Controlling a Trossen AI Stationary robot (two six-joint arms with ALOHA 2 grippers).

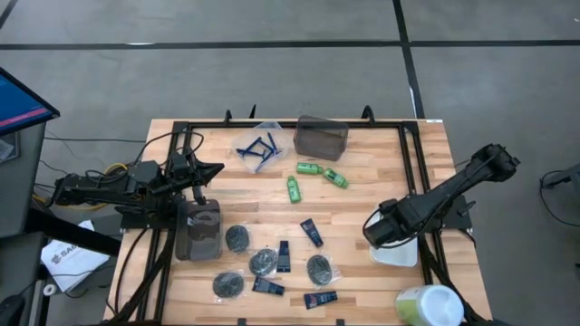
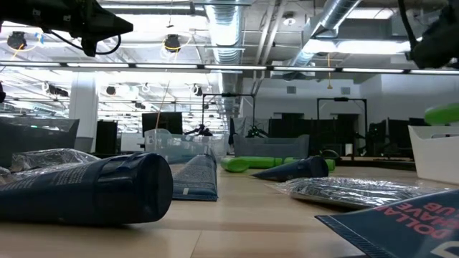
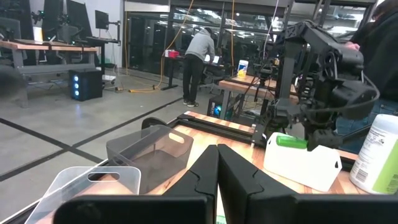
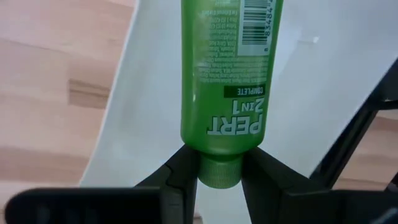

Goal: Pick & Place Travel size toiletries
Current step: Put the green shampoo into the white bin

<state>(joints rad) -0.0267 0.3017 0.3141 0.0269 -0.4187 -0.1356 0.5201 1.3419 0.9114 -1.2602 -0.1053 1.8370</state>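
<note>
Placing step: right pincer (image 4: 219, 163) pinches a green bottle (image 4: 230, 81) by its cap over the tray (image 4: 323, 93); next, release. Left pincer (image 3: 217, 163) idles pressed together.

You're looking across a grey concrete floor (image 1: 272, 23) crossed by dark lines; ceiling lights (image 2: 172, 43) are glowing among silver ducts (image 2: 237, 21), and a person (image 3: 198, 53) is standing at distant workbenches (image 3: 37, 53).

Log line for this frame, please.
right gripper: shut on green bottle, cap end, over white tray | left gripper: shut, empty, over table's left side
</note>
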